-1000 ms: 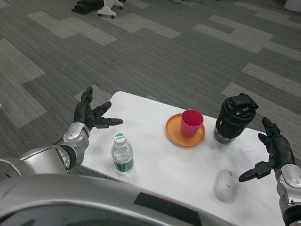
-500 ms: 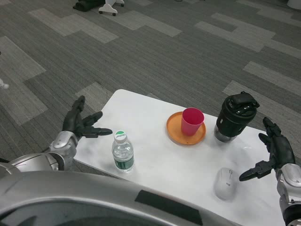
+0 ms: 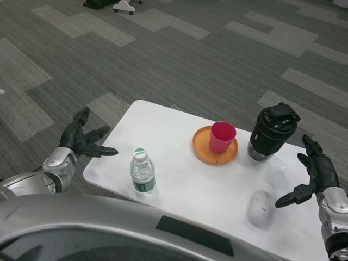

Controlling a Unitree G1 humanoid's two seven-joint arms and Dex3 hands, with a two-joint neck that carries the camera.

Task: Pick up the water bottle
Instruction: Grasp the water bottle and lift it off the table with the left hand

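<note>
Left hand (image 3: 80, 140), at 9 o'clock: black, many-fingered, on a silver cuff-like wrist and smooth rounded silver forearm (image 3: 30, 184). Right hand (image 3: 314, 174), at 4 o'clock: same black build, joined to a silver wrist housing (image 3: 333, 211).

- We see the table (image 3: 174, 185) cut off at the right edge, its near side hidden at the bottom.
- The right forearm (image 3: 336, 228) leaves the picture at the lower right corner.
- The water bottle (image 3: 142, 172) label print is too small for us to read.
- At the top edge, dark objects on the floor (image 3: 111, 4) are cropped.
</note>
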